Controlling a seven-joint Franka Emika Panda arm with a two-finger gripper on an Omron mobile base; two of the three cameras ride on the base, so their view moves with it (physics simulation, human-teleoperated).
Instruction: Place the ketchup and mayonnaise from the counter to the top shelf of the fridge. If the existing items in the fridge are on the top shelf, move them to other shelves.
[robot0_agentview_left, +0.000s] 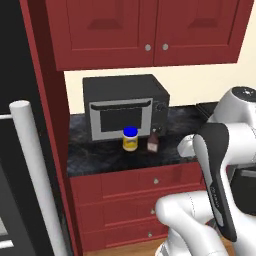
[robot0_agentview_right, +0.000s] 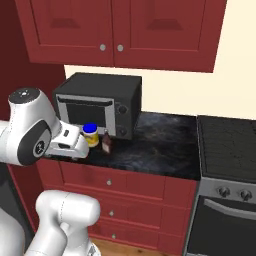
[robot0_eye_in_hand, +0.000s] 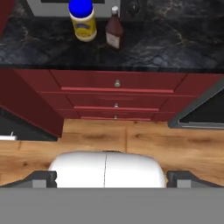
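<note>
The gripper (robot0_eye_in_hand: 105, 177) hangs over the wood floor (robot0_eye_in_hand: 131, 140), back from the counter (robot0_eye_in_hand: 175, 43), its fingertips (robot0_eye_in_hand: 43, 177) set wide apart with nothing between them. The mayo (robot0_agentview_left: 130, 138), a yellow jar with a blue lid, stands upright on the dark counter just in front of the microwave (robot0_agentview_left: 125, 106). The ketchup (robot0_agentview_left: 153, 143), a small dark red bottle, stands just beside it. Red drawers (robot0_eye_in_hand: 116, 89) run below the counter. A stove (robot0_agentview_right: 227, 150) sits at the right.
</note>
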